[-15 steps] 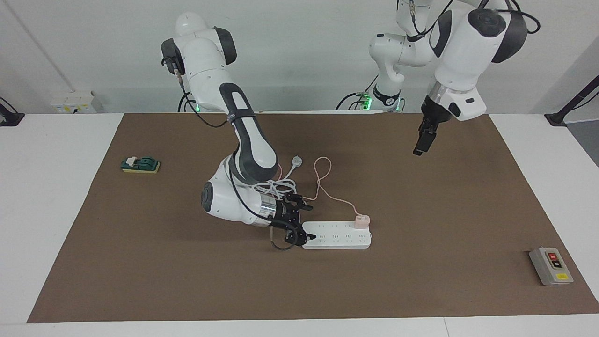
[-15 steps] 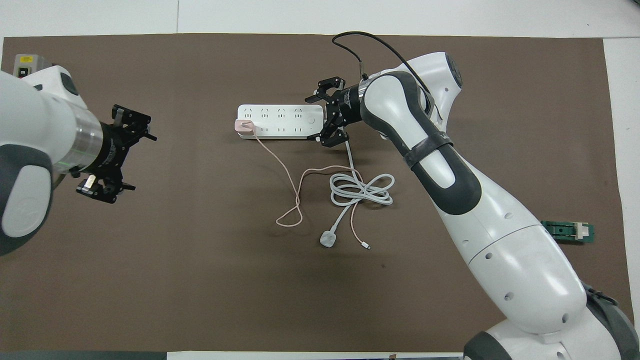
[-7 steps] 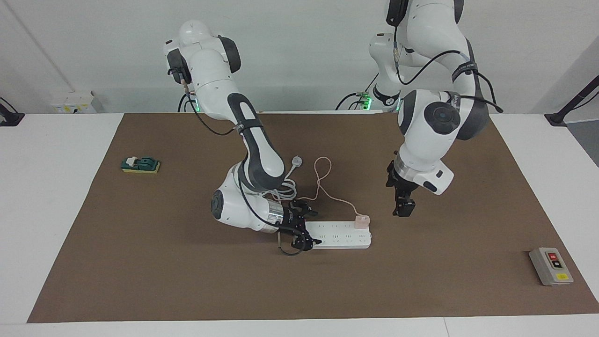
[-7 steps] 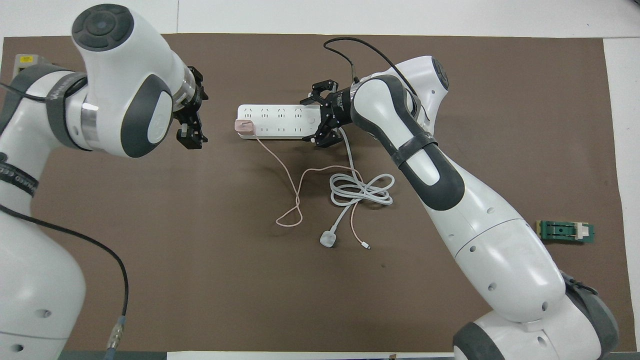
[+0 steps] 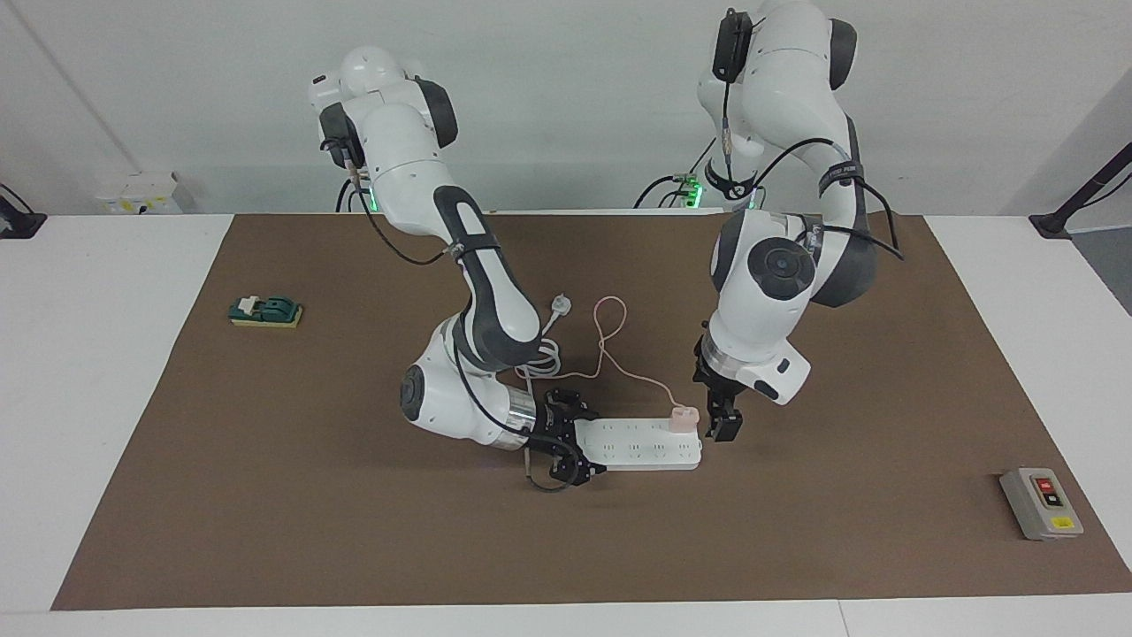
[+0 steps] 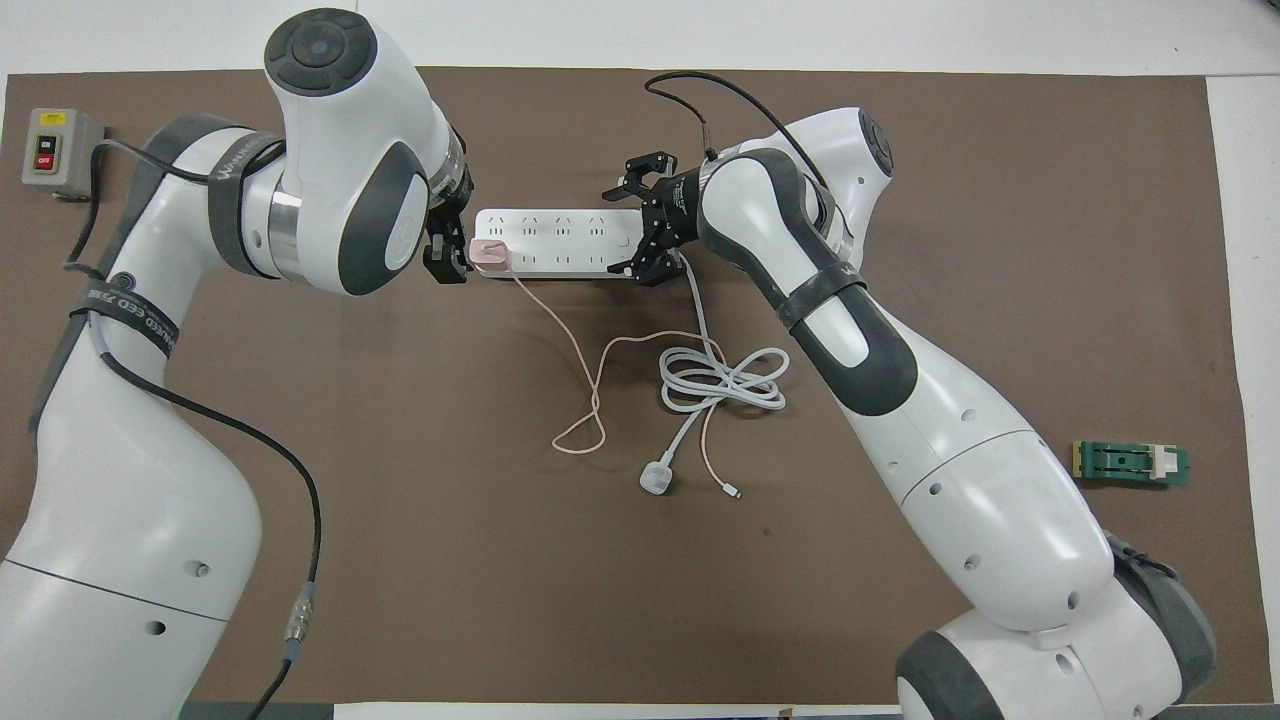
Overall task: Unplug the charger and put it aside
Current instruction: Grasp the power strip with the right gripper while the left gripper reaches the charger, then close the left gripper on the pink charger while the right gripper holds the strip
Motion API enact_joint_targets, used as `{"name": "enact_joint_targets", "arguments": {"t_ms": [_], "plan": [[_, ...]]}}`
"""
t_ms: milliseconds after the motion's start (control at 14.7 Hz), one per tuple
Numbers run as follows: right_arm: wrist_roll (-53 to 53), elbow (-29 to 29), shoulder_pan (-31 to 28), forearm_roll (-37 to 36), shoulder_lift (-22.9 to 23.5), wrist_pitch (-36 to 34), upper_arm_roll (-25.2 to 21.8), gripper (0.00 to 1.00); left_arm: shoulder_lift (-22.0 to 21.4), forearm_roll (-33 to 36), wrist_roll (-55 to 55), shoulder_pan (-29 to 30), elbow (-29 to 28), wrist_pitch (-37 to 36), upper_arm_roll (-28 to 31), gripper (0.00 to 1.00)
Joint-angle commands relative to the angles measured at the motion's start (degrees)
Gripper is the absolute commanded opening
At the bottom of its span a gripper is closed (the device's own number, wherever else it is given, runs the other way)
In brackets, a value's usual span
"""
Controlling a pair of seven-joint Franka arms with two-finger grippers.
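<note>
Nothing unplugged yet: small pale pink cube charger (image 5: 684, 418) seated in long white plastic power strip (image 5: 638, 444), just beside wide-open left gripper (image 5: 718, 426); wide-spread right gripper (image 5: 566, 440) straddling strip's other end.

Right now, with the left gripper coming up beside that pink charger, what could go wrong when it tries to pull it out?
The left gripper is beside the charger, not yet around it, so it could close off-centre and slip. The power strip may lift with the plug if the right gripper, open around its other end, does not hold it down. The pink cable crosses the white cord and could drag it.
</note>
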Motion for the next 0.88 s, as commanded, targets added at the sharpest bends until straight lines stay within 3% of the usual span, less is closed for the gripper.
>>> {"name": "enact_joint_targets", "arguments": {"t_ms": [0, 816], "plan": [[-1.0, 2.0, 0.9, -1.5, 2.3, 1.7, 0.3, 1.0, 0.0, -0.9, -0.6, -2.1, -3.7, 4.5, 1.0, 1.0], [-3.5, 1.6, 1.5, -1.7, 3.4, 3.3, 0.2, 1.0, -0.3, -0.1, -0.1, -2.4, -9.1, 10.0, 1.1, 1.0]]}}
